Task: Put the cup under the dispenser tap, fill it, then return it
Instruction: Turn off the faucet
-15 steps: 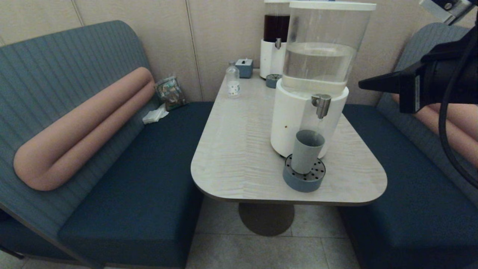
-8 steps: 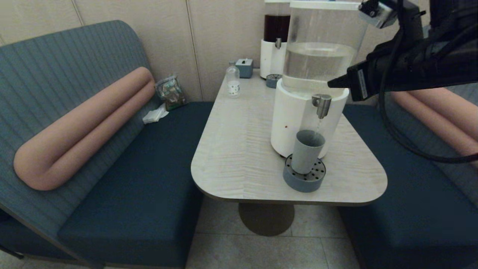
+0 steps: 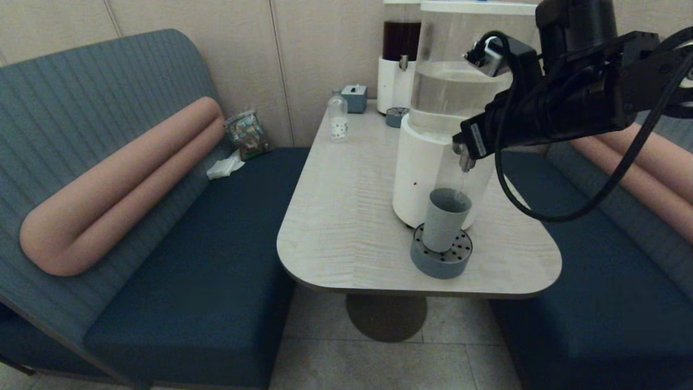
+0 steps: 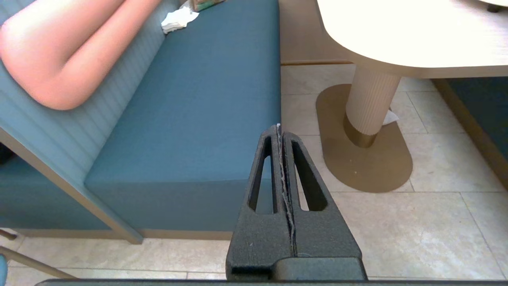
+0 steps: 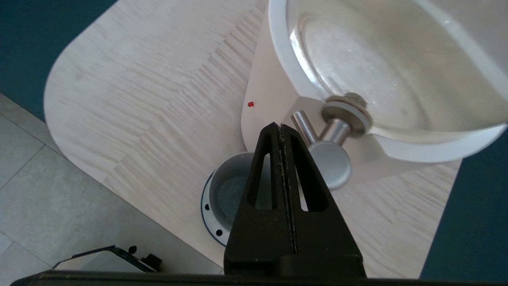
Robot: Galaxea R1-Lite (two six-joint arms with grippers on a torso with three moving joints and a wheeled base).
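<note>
Cup [image 3: 445,218] stands upright on round drip tray [image 3: 439,261], straight under dispenser tap [image 3: 464,161], at 5 o'clock part of surface [image 3: 346,216]. Right tool [image 5: 281,128] pressed together, holding nothing, tip just beside tap, above cup. Left tool [image 4: 279,129] pressed together, empty, low over floor [image 4: 428,222] by blue bench [image 4: 190,119].

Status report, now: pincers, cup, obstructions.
Right pincer shut, empty, at the dispenser tap. Left pincer shut, parked low off the table. Cup upright on drip tray, under tap. Nothing blocking.
</note>
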